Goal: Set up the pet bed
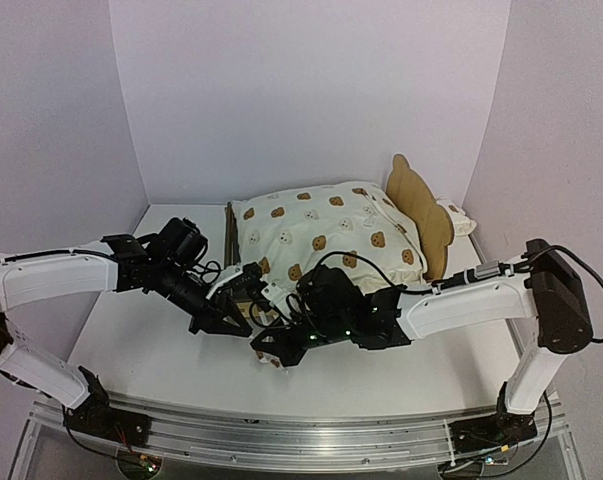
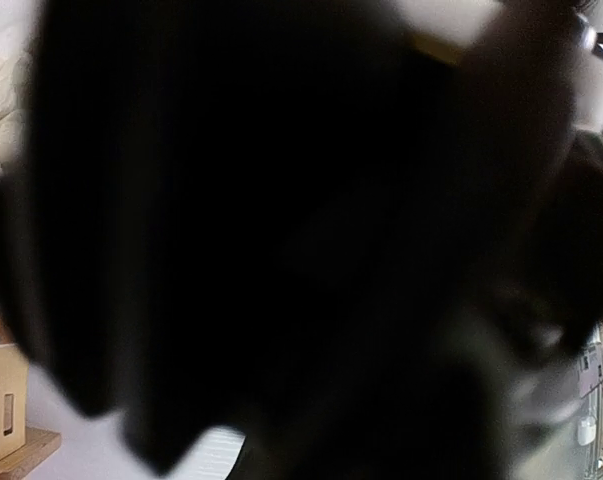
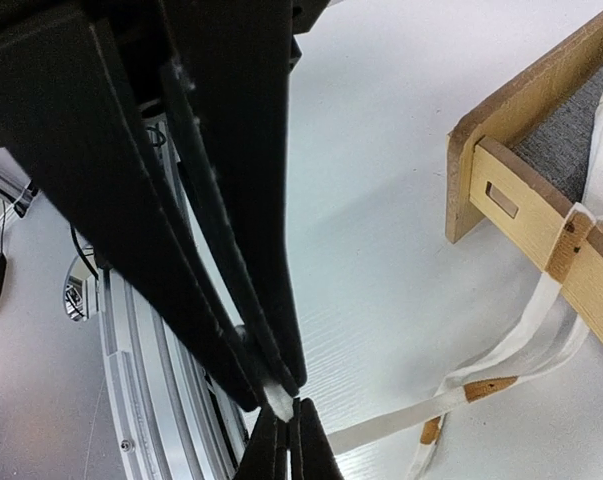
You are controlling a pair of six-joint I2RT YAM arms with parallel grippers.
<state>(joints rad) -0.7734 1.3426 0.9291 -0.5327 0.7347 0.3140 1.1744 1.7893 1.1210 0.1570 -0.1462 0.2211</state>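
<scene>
The pet bed (image 1: 331, 235) stands at the back middle of the table, its cream bear-print cushion (image 1: 321, 225) on the plywood frame and the bear-ear headboard (image 1: 421, 210) at the right end. My right gripper (image 1: 271, 352) is raised above the table in front of the bed's foot end. In the right wrist view it (image 3: 281, 392) is shut on the end of a white tie strap (image 3: 461, 395) that runs to the frame rail (image 3: 521, 195). My left gripper (image 1: 219, 318) is close beside it, by the bed's near corner. The left wrist view is almost wholly blocked by something dark.
A small matching bear-print pillow (image 1: 461, 218) lies behind the headboard. White walls close in the table at the back and both sides. The metal rail with the arm bases (image 1: 281, 440) runs along the near edge. A plywood frame corner (image 2: 1, 400) shows at the left wrist view's edge.
</scene>
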